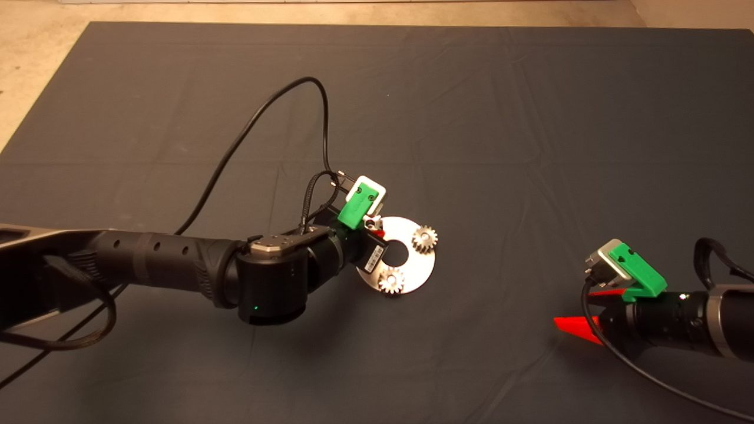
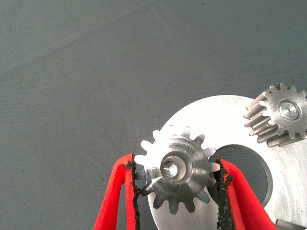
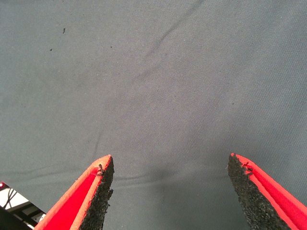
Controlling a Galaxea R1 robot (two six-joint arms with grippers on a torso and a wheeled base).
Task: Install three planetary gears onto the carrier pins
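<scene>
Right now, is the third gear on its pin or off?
Off. The third gear is held above the disc, a pin end showing in its bore, with the left gripper shut on it.

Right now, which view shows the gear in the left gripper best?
The left wrist view: the third gear sits between the left gripper pads, over the disc. In the head view the gripper hides it. The right wrist view shows only mat.

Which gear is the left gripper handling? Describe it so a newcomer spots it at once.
Find the round silver disc mid-mat. Two gears sit on it; the one meant is held above the rim under the left gripper, between its red fingers. The other two gears stand free.
</scene>
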